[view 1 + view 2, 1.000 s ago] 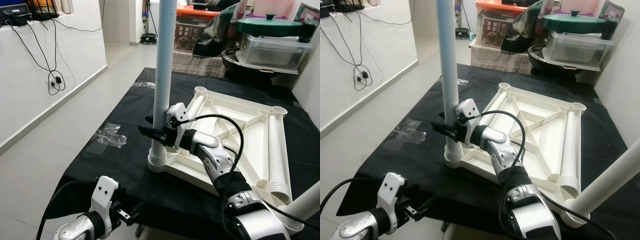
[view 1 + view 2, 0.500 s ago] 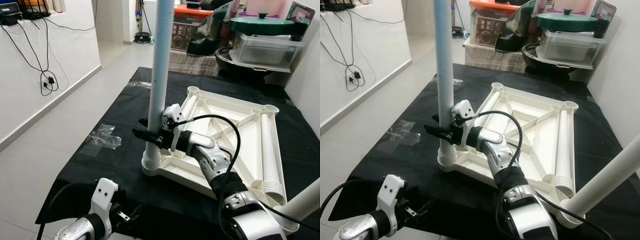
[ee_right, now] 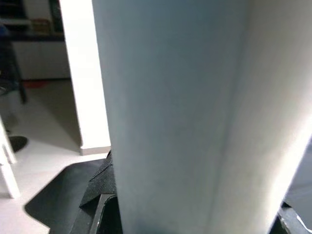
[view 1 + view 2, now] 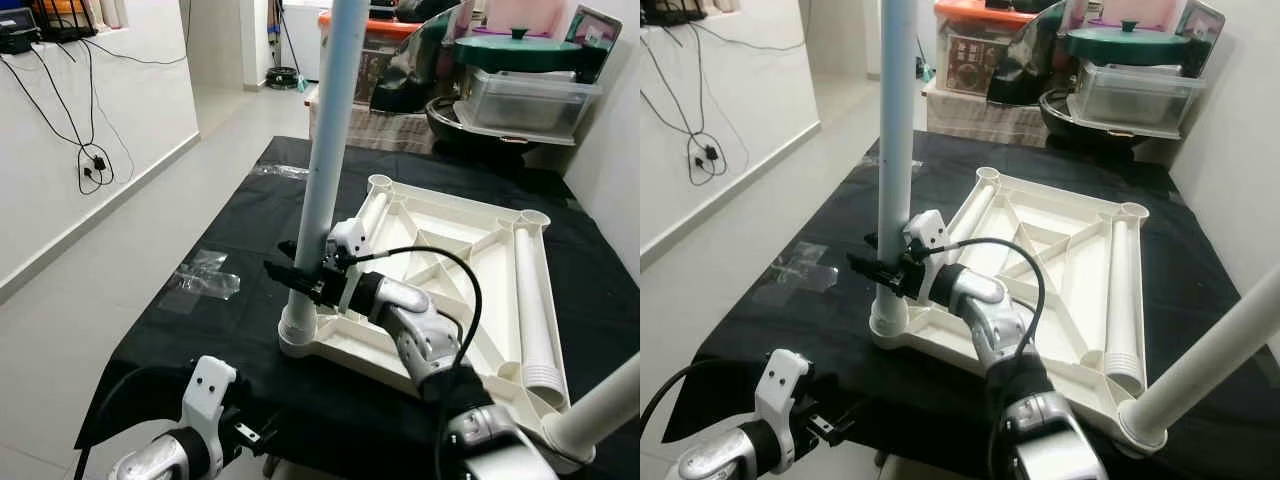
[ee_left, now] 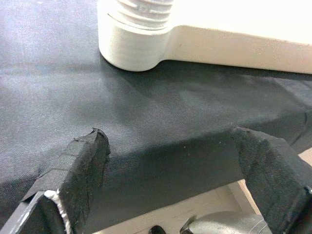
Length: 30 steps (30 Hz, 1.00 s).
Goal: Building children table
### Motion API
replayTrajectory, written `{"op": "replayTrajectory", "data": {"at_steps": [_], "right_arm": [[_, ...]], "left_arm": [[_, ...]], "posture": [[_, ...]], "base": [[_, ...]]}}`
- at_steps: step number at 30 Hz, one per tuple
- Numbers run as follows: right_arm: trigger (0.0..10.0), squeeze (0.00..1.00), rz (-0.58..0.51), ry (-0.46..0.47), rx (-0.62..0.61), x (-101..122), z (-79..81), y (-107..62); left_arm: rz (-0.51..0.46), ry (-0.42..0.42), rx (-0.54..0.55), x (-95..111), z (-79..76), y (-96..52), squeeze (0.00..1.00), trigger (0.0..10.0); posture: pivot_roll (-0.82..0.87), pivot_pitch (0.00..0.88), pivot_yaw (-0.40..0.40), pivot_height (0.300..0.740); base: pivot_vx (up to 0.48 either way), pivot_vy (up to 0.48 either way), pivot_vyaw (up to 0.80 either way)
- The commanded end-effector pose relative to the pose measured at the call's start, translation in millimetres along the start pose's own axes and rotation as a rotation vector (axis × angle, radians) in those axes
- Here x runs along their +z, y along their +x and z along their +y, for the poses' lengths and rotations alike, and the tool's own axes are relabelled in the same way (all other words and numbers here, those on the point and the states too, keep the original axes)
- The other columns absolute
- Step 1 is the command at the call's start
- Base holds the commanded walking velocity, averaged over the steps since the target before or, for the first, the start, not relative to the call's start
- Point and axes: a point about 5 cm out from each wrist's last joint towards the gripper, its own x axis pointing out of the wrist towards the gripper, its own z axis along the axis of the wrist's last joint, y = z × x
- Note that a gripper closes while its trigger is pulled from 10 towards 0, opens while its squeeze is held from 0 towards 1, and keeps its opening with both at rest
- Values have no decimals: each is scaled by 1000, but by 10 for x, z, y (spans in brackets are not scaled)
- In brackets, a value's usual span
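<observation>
A white children's tabletop (image 4: pixel 440 250) lies upside down on a black cloth. One white table leg (image 4: pixel 325 150) stands upright in the near-left corner socket (image 4: pixel 298 335). My right gripper (image 4: pixel 296 274) is shut on this leg just above the socket; the right wrist view shows the leg (image 3: pixel 170 112) close up between the fingers. A second leg (image 4: pixel 600 405) rises tilted from the near-right corner. A loose leg (image 4: pixel 1122 300) lies inside the tabletop along its right side. My left gripper (image 5: pixel 168 141) is open, low at the cloth's front edge, just short of the socket (image 5: pixel 131 44).
The black cloth (image 4: pixel 230 250) covers a low platform whose left edge drops to the tiled floor. A clear plastic bag (image 4: pixel 200 275) lies on the cloth. Cables (image 4: pixel 95 160) hang on the left wall. Storage boxes and a green-lidded pot (image 4: pixel 520 70) crowd the back.
The head camera has shifted a little. The upright leg now leans slightly to the right at its top. My right gripper keeps its hold, and the left gripper has stayed low at the front edge.
</observation>
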Motion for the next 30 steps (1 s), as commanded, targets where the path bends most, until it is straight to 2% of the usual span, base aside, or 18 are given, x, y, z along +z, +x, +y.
{"op": "replayTrajectory", "data": {"at_steps": [1,3,4,5,7,9,10,12,13,15,16,18,22,25,30], "right_arm": [[10000,0,144,19,-51,-295,57,-47],[10000,0,220,15,-223,-389,-35,-115],[10000,0,220,15,-223,-389,-35,-115],[10000,0,252,25,-324,-428,-96,-162],[10000,0,252,25,-324,-428,-96,-162],[10000,0,355,65,-512,-553,-172,-284],[10000,0,355,65,-512,-553,-172,-284],[10000,0,422,88,-625,-634,-194,-361],[10000,0,422,88,-625,-634,-194,-361],[10000,0,436,102,-773,-660,-266,-435],[10000,0,436,102,-773,-660,-266,-435],[10000,0,430,117,-916,-654,-345,-512],[10000,0,427,119,-954,-649,-362,-532],[10000,0,408,216,-1054,-692,-340,-566],[10000,0,391,244,-1105,-691,-350,-605]], "left_arm": [[13,2,0,-22,1,-10,0,10000],[14,5,2,-19,7,-9,0,10000],[14,5,2,-19,7,-9,0,10000],[14,6,3,-19,11,-10,0,10000],[14,6,3,-19,11,-10,0,10000],[17,7,3,-23,14,-12,0,10000],[17,7,3,-23,14,-12,0,10000],[18,7,3,-27,14,-9,0,10000],[18,7,3,-27,14,-9,0,10000],[18,8,5,-29,19,-2,0,10000],[18,8,5,-29,19,-2,0,10000],[18,10,11,-29,30,0,0,10000],[17,10,13,-30,34,-1,0,10000],[19,9,19,-39,36,-3,0,10000],[19,12,22,-45,39,-5,0,10000]], "posture": [[102,0,-81,740],[100,0,-81,740],[100,0,-81,740],[98,0,-80,740],[98,0,-80,740],[90,0,-77,740],[90,0,-77,740],[89,0,-76,740],[89,0,-76,740],[92,0,-79,740],[92,0,-79,740],[94,0,-82,740],[94,0,-82,740],[95,0,-84,740],[94,0,-82,740]], "base": [[0,0,0],[0,0,0],[0,0,0],[0,0,0],[0,0,0],[0,0,0],[0,0,0],[0,0,0],[0,0,0],[0,0,0],[0,0,0],[0,0,0],[0,0,0],[0,0,0],[0,0,0]]}}
